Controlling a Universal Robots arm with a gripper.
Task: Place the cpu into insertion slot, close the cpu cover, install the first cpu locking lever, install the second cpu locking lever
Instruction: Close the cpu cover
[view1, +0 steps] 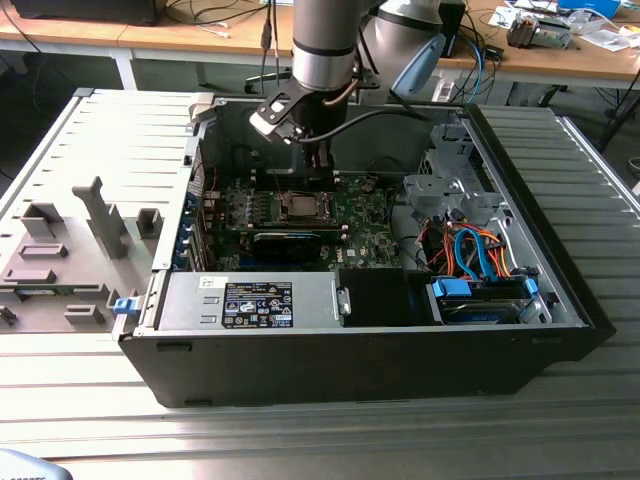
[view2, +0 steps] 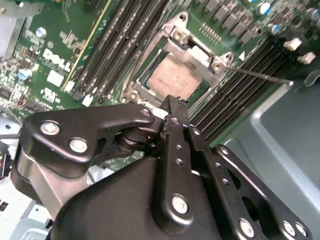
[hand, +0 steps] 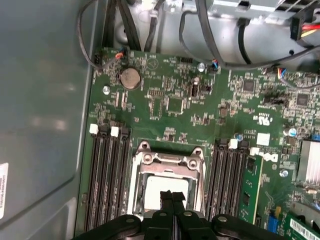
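Grey ribbed tabletop (view1: 400, 435) carries an open computer case (view1: 300, 370), with the arm reaching into it. Hand (hand: 172, 194) has its fingers pressed together, holding nothing, tips directly over the near edge of the cpu (hand: 165, 186); contact cannot be told. The cpu lies flat in its socket inside the metal cover frame (hand: 167, 159). A thin locking lever (view2: 260, 75) juts out beside the socket. Memory slots (hand: 107, 175) flank it on the green motherboard (hand: 170, 100).

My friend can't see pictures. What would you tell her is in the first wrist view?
The shut gripper hangs right over the silvery cpu, which is framed by its metal cover. Around them is a green motherboard with black memory slots.
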